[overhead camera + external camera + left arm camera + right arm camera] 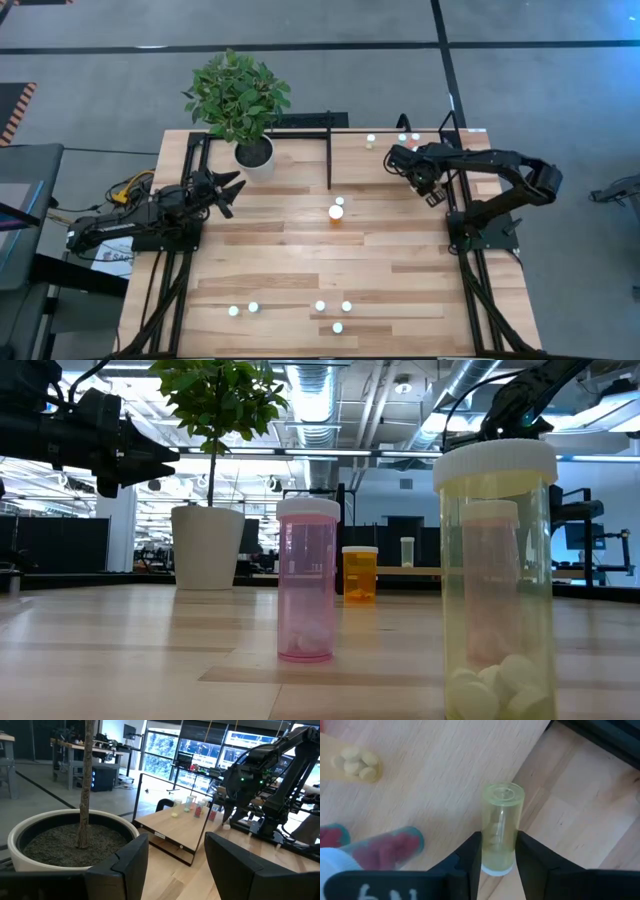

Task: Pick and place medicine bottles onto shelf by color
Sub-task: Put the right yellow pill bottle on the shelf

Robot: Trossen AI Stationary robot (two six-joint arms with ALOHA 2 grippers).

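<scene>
- Two grippers are showing in the high view: the right gripper (425,178) is working at the far right of the tabletop (400,260), at the shelf (350,165); the left gripper (222,190) is waiting near the white plant pot (254,153).
- The right fingers (470,857) are pressing on both sides of a greenish bottle (501,827), cap pointing down, over the tabletop just off the shelf board.
- The left fingers (125,862) are standing partly apart, holding nothing.
- Risk: the grip is sitting near the cap end, so the bottle could pivot or slip out during lifting.
- Risk: red-filled bottles (385,847) and a yellow one (355,762) are standing just beside it and could be knocked.
- Remaining bottles, including an orange bottle (336,212), are standing mid-tabletop and along the near edge.
- Hidden: whether the bottle cap is touching the tabletop cannot be told.
</scene>
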